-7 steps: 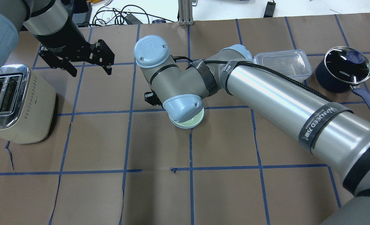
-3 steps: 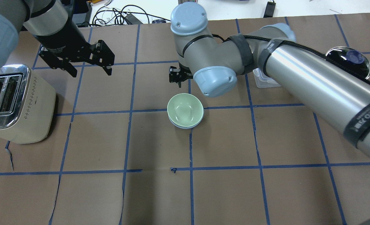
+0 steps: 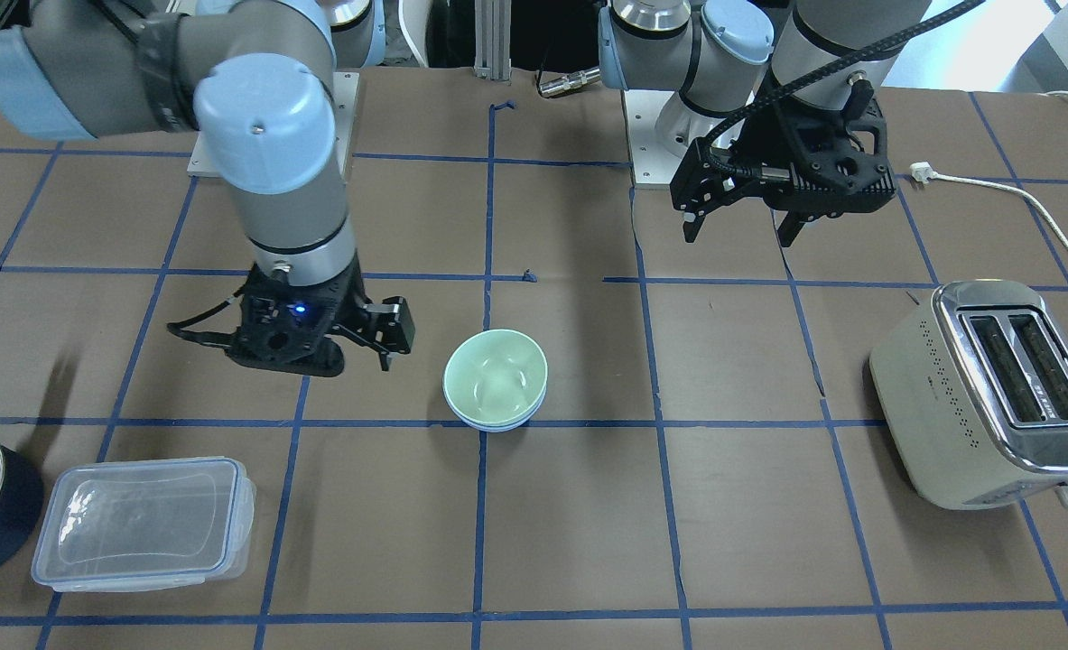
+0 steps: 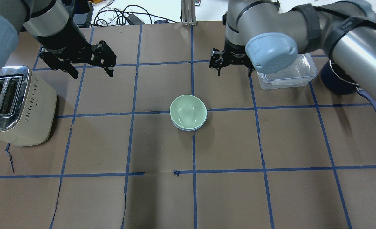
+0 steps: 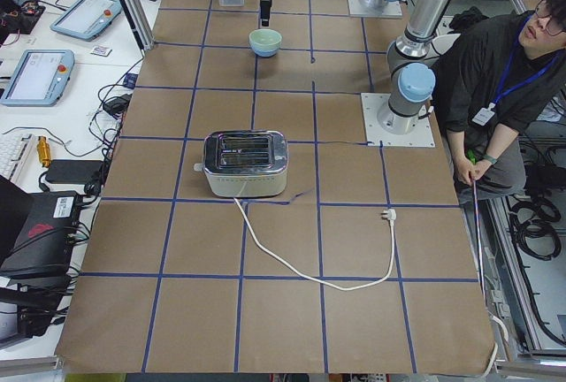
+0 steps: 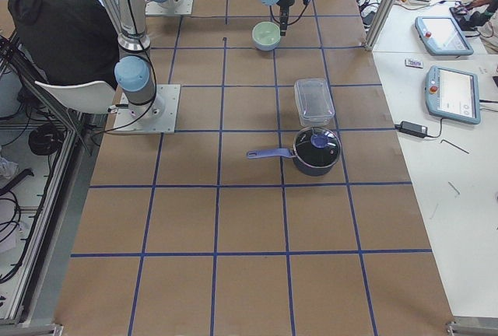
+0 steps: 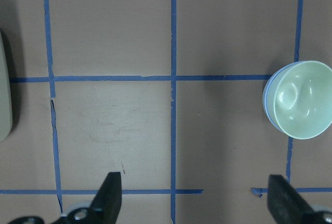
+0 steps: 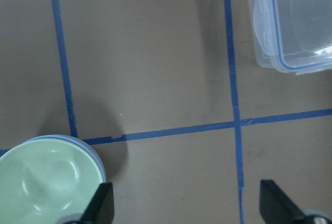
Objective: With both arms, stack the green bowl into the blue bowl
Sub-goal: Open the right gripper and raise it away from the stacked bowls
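The green bowl (image 4: 188,110) sits nested inside the blue bowl (image 4: 188,129) near the table's middle; only the blue bowl's rim shows beneath it. They also show in the front view, the green bowl (image 3: 496,384) in the blue bowl (image 3: 497,426). My right gripper (image 4: 233,73) is open and empty, up and back-right of the bowls, beside the clear container. My left gripper (image 4: 92,74) is open and empty, far to the left near the toaster. The right wrist view shows the green bowl (image 8: 46,182) at its lower left.
A cream toaster (image 4: 16,105) stands at the left edge, its cord (image 3: 1021,194) behind it. A clear lidded container (image 4: 286,71) and a dark navy saucepan (image 4: 337,79) sit at the back right. A person sits beside the robot's base in the side views.
My right arm has lifted off the bowls and swung back and right toward the container, uncovering the green bowl resting in the blue one. The left arm has not moved.
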